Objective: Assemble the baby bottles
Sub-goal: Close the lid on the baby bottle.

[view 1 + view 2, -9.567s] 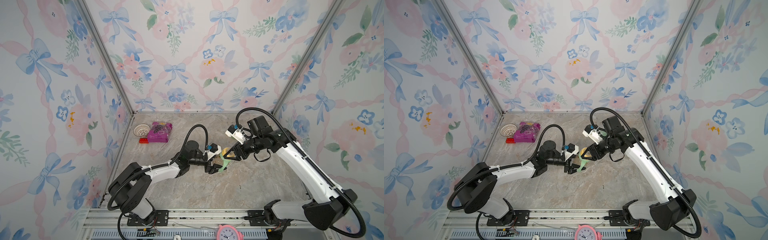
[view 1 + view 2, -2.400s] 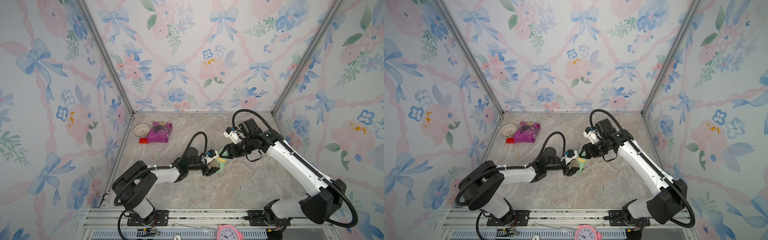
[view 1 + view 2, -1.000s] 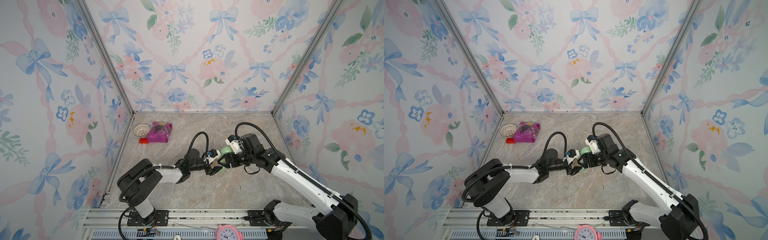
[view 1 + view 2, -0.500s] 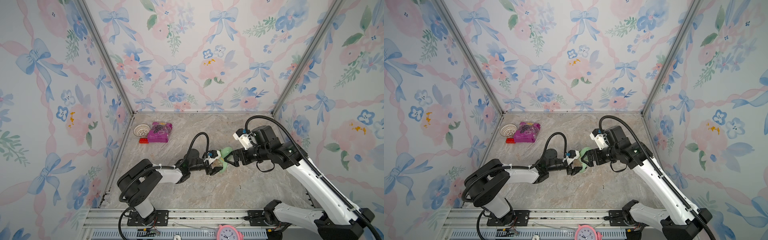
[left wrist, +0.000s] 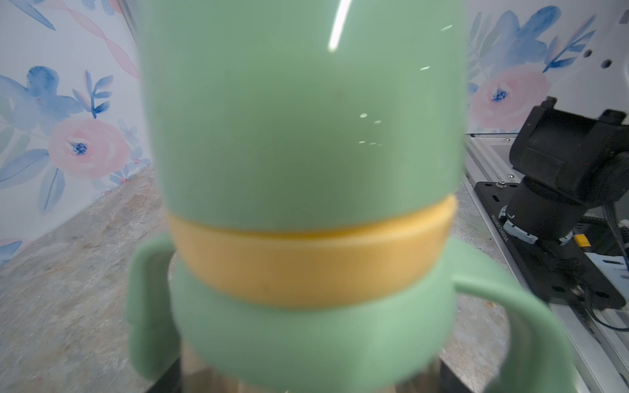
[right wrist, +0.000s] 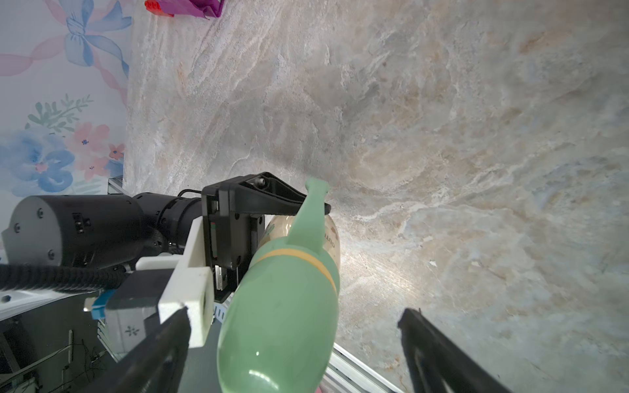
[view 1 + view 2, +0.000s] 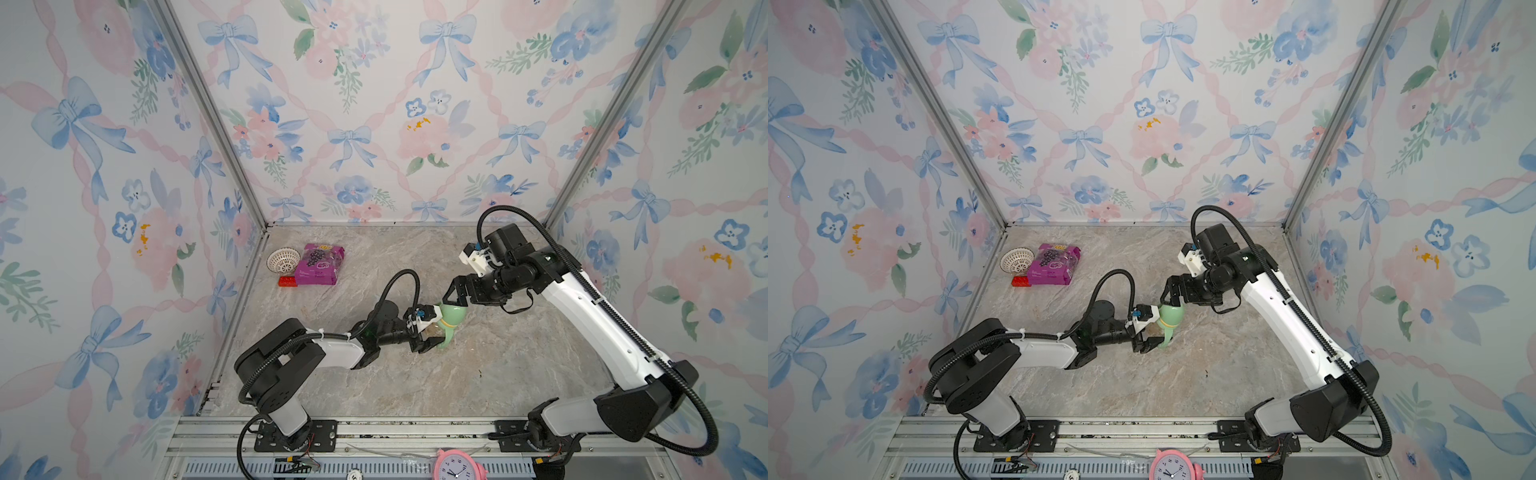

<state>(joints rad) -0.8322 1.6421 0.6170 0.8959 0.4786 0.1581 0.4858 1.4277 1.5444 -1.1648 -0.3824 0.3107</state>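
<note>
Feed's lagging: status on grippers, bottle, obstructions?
Left gripper shut on clear amber jar body. Right gripper open over pale green dome cap, not gripping. Cap seated on yellow collar, green handled ring below. Purple snack packet far off.

Left end effector (image 7: 432,333) clamped, arm low; right end effector (image 7: 458,299) spread wide.
</note>
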